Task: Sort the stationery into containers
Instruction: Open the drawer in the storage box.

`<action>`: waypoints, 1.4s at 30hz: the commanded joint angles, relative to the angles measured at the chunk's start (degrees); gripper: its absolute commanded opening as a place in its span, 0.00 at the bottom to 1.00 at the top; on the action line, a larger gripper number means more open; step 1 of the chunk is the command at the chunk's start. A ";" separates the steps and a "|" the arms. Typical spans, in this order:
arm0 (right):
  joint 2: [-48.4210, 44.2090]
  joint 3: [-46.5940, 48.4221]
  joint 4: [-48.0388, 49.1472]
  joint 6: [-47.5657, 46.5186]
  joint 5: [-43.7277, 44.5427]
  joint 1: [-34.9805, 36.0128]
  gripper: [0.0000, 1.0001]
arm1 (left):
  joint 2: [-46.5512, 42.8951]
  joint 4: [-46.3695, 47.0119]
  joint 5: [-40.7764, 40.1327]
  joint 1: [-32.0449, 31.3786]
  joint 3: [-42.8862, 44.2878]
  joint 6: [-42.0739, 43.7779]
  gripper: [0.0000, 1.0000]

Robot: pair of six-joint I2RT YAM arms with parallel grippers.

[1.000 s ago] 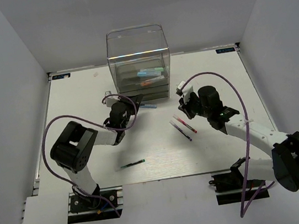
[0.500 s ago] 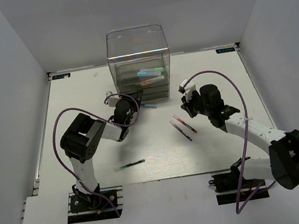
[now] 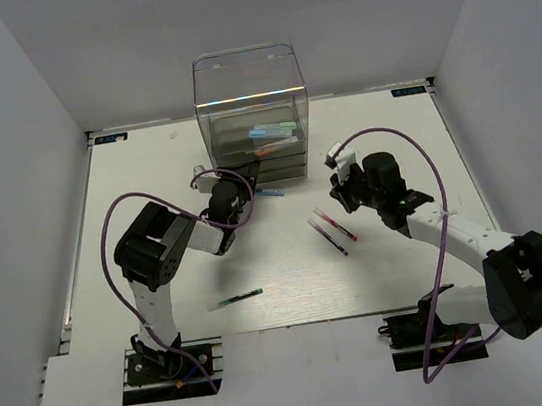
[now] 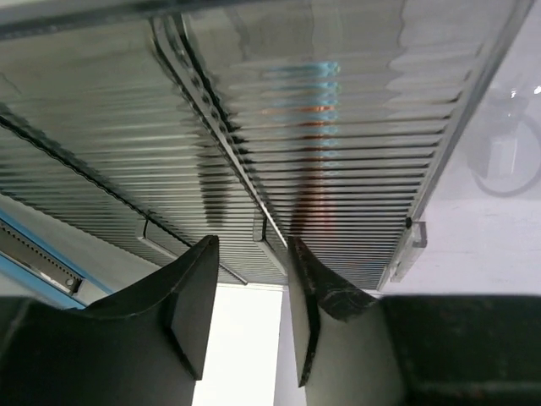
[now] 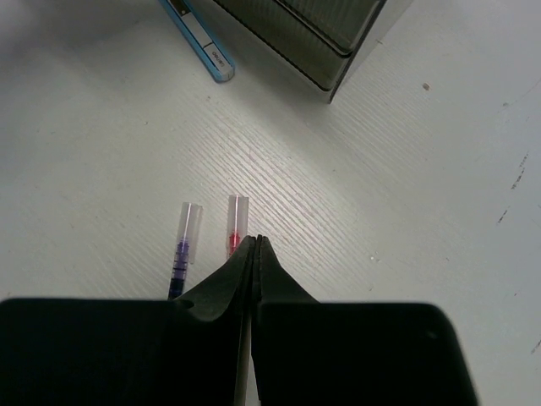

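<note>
- Sorting pens: your left tool (image 4: 251,254) is released, empty, at the drawers (image 4: 338,127).
- Your right tool (image 5: 255,241) is clenched over the red pen (image 5: 236,222) on the counter (image 3: 147,180); loosen it, then grab.

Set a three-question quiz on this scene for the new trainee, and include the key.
1. True or false: the right end effector is shut with nothing in it.
2. Count the pens lying on the table outside the drawer unit.
3. Where is the dark green pen? A, inside the drawer unit; B, loose on the table; C, in the right end effector.
Key: 1, true. 2, four: blue pen, red pen, purple pen and the dark green pen. 3, B.
</note>
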 commanded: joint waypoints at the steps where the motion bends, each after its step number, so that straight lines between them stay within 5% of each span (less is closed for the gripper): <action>1: 0.19 2.19 1.72 -0.22 -0.88 -0.30 0.00 | 0.41 0.47 -1.71 -0.20 2.12 0.04 0.47; 19: -0.07 1.84 1.55 -0.83 -1.15 -0.74 0.00 | 1.03 2.23 -3.03 -0.20 1.33 -0.48 0.03; 22: -0.07 1.66 1.46 -0.83 -1.14 -0.74 0.06 | -0.12 2.93 -2.50 -0.72 -0.51 -0.48 0.01; 33: 0.45 1.84 0.40 -0.66 -1.50 -1.00 0.16 | -5.91 4.87 -1.45 -3.71 -9.12 -0.48 0.00; 37: 0.54 1.84 -0.56 -0.83 -1.67 -0.82 0.31 | -7.05 4.34 -1.45 -4.33 -10.44 -0.48 0.00; 42: 0.80 2.54 -3.55 -1.27 -2.64 -0.82 0.42 | -7.59 3.81 -1.45 -4.33 -9.93 -0.48 0.27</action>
